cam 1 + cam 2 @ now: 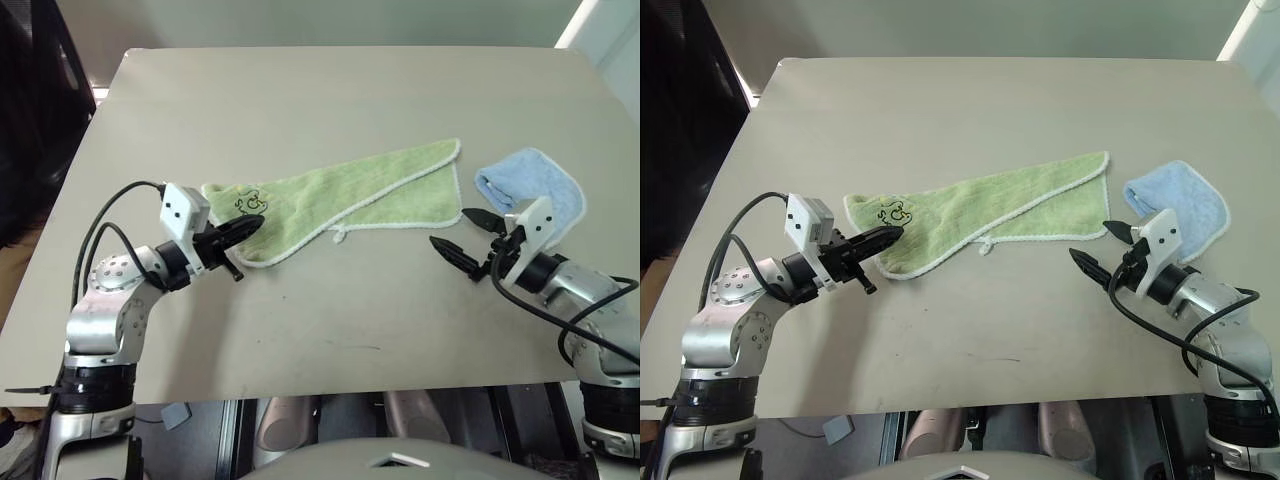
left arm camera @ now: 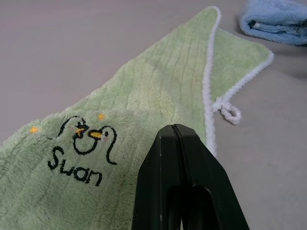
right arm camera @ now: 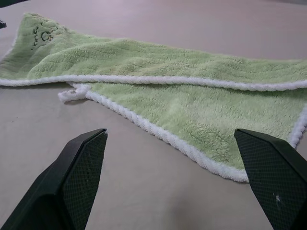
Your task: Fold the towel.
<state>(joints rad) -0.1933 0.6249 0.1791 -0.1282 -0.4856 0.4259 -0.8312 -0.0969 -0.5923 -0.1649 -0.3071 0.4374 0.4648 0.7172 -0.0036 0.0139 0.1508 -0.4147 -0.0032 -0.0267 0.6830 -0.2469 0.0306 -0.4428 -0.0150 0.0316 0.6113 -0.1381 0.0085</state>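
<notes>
Lying skewed mid-table (image 1: 330, 100) beside the blue cloth (image 1: 540, 185), the towel (image 1: 350, 200) is awaiting squaring; left gripper (image 1: 245, 230) is hovering closed, empty; right gripper (image 1: 462, 238) is gaping wide, empty; seize opposite corners evenly

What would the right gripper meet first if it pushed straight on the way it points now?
Most likely the towel: its white-edged near corner lies on the table just ahead of the open right gripper. Depth is hard to judge.
</notes>
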